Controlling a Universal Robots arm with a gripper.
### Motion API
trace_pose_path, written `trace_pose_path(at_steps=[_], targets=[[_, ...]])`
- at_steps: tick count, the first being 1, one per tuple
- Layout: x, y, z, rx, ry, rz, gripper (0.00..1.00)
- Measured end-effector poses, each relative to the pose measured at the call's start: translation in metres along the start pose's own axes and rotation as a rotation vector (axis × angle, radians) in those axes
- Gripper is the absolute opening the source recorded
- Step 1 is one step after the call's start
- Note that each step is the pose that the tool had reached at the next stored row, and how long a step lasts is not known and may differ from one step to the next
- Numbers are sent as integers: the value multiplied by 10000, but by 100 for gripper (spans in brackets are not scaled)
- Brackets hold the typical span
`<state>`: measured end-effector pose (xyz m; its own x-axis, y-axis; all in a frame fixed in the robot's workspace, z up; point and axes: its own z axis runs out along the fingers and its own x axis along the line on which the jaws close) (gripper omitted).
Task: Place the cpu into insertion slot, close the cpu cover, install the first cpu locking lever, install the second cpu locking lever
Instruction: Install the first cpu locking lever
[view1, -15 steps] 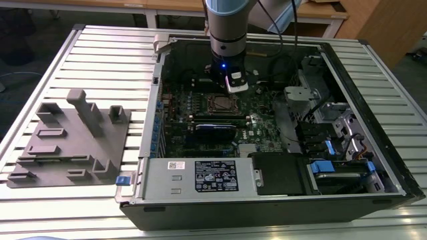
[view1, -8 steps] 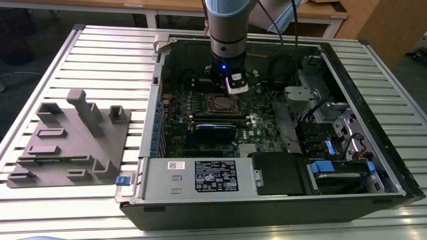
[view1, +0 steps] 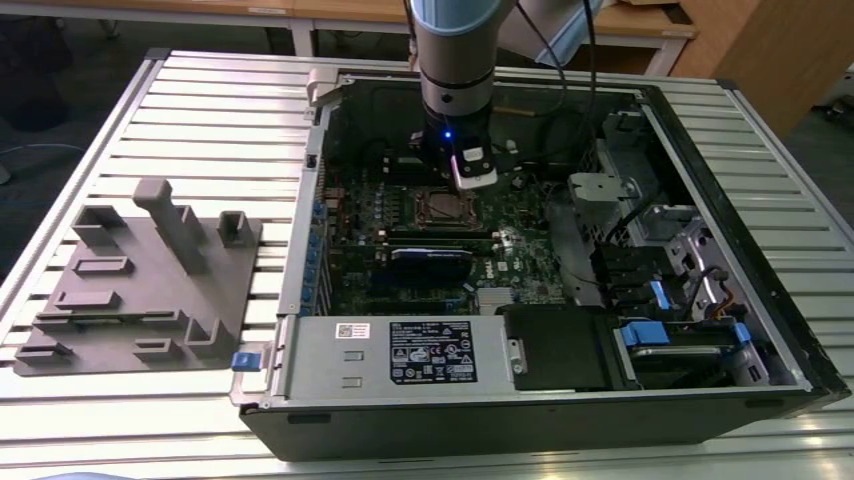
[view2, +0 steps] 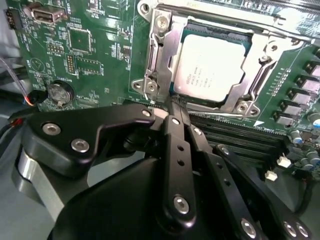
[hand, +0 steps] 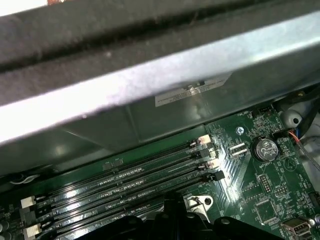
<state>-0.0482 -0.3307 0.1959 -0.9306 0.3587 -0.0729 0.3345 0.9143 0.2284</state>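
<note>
End effector (view2: 173, 105), black, jaws together, beside matte silvery square cpu (view2: 210, 70).

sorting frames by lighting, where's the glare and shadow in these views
First wrist view: a bright glare streak runs across the metal panel, and the memory slots glint. Second wrist view: the cpu is evenly lit, the gripper dark in front. Exterior view: even room light, the circuit board in shadow.

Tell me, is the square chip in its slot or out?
In: the cpu lies flat inside the insertion slot, the cpu cover framing it.
</note>
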Motion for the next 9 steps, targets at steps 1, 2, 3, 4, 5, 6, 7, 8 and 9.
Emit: trace_pose_path(at_steps=[1, 2, 3, 4, 5, 6, 7, 8, 9], targets=[[0, 1, -7, 2, 0, 0, 11], [-1, 4, -15, 0, 0, 0, 11], [-2, 7, -26, 0, 0, 0, 11], [-3, 9, -37, -1, 0, 0, 11], [-4, 12, -49, -1, 0, 0, 11], [-5, 15, -60, -2, -1, 0, 11], [-5, 17, -71, -1, -1, 0, 11], [-6, 19, -78, 0, 0, 0, 11], [-6, 20, -84, 0, 0, 0, 11]])
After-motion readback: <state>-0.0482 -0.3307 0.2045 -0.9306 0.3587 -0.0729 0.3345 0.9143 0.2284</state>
